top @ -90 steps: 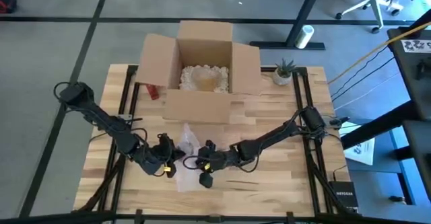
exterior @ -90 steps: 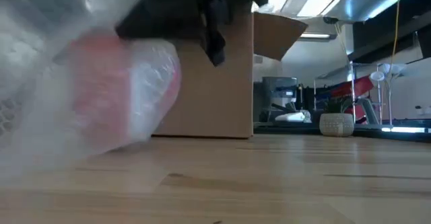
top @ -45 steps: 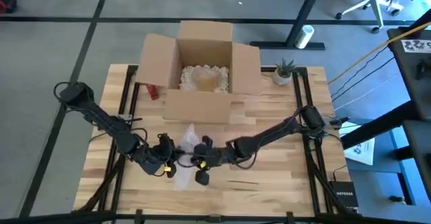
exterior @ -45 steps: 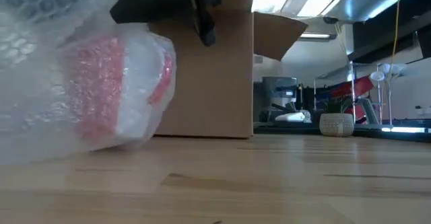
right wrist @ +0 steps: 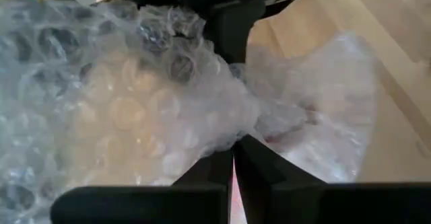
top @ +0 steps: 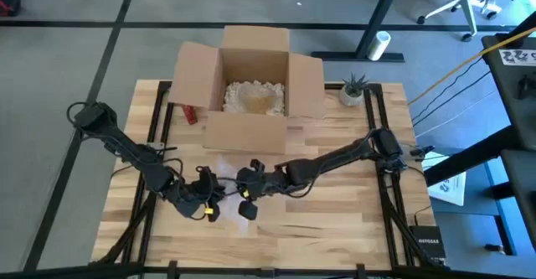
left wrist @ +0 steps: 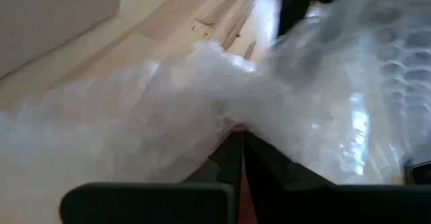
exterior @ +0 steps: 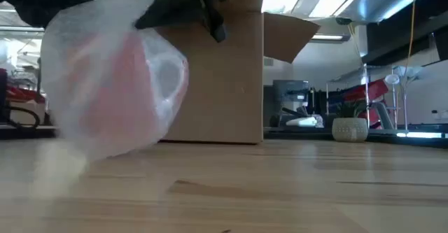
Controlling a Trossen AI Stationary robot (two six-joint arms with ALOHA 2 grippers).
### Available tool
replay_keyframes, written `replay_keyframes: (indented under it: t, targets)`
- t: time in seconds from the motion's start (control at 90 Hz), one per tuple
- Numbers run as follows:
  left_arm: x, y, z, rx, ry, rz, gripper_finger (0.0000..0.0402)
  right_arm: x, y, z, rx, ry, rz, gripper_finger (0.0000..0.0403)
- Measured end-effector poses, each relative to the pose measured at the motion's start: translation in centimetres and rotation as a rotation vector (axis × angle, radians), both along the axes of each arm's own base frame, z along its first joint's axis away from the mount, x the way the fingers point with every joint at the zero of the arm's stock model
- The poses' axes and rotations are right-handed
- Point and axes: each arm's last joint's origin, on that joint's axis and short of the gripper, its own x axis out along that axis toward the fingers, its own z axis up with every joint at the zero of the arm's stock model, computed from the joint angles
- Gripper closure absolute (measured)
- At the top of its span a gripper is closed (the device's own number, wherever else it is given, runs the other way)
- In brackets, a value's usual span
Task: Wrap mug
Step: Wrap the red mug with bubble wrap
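Near the middle of the wooden table [top: 335, 229], the red mug [exterior: 115, 86] sat swaddled in bubble wrap [exterior: 84, 65], in front of the open cardboard box [top: 251, 86]. The left gripper [top: 211, 197] had its fingers pressed together on the bubble wrap. The right gripper [top: 243, 187], just beside it, was likewise pinching the bubble wrap, fingers together.
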Motion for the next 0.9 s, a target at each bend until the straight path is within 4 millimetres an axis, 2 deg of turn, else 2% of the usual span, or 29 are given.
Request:
replay_keyframes:
  t: [0.144,0.367,0.9]
  targets:
    - [0.1,-0.1,0.2,0.003,-0.015,-0.013,0.0402,0.1,-0.4,-0.1,0.037,0.012,0.006,0.0403]
    - [0.2,-0.2,0.3,0.008,-0.022,-0.028,0.0402,0.0,0.2,-0.4,0.045,0.030,0.068,0.0403]
    - [1.5,1.3,0.8,-0.013,-0.051,-0.005,0.0402,-4.4,0.6,3.3,0.002,0.197,0.030,0.0403]
